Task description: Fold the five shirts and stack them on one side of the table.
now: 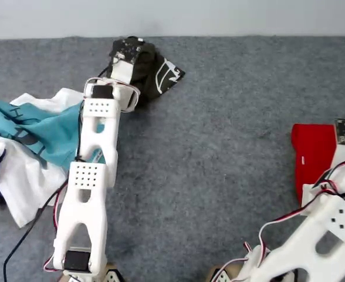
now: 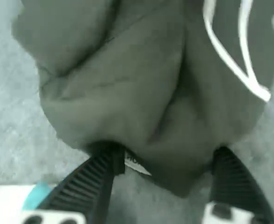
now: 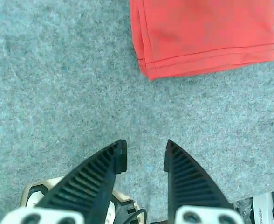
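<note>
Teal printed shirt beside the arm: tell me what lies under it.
The teal printed shirt rests on crumpled white fabric. How many white shirts, or anything deeper, is hidden.

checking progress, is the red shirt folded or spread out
Folded: the red shirt lies as a compact rectangle with doubled layers at its edge.

black shirt (image 1: 155,70) bunched, red shirt (image 1: 313,158) folded rt, teal/white pile (image 1: 43,132) lt
</note>
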Tool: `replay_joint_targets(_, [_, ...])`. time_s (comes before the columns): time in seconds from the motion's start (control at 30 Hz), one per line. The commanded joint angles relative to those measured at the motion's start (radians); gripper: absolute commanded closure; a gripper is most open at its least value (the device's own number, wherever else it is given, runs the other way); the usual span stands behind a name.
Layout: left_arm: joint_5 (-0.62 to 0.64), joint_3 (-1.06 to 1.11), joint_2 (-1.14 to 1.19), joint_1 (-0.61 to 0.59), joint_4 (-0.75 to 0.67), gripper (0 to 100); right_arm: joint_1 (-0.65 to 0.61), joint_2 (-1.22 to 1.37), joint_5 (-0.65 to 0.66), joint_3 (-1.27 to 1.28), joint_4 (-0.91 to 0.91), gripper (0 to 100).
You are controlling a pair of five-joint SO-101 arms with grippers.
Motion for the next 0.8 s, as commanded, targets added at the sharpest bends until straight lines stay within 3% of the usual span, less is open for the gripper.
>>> replay_joint_targets(0.0, [-0.003, -0.137, 0.049, 0.017, -0.017, 80, -0.007, -0.024, 0.005, -0.002, 0.041, 85.3])
replay_joint_targets(0.2, [-0.064, -0.251, 0.04, 0.049, -0.005, 99, -0.007, -0.024, -0.032, -0.002, 0.039, 85.3])
replay_joint_targets(0.53, [-0.069, -0.285, -0.414, 0.114, 0.338, 99, -0.01, -0.024, -0.032, -0.002, 0.038, 85.3])
replay_joint_targets(0.7, [-0.069, -0.283, -0.729, 0.241, 0.592, 99, -0.012, -0.024, -0.034, 0.0, 0.033, 85.3])
replay_joint_targets(0.77, [-0.069, -0.277, -0.833, 0.29, 0.589, 99, -0.012, -0.024, -0.034, 0.0, 0.031, 85.4])
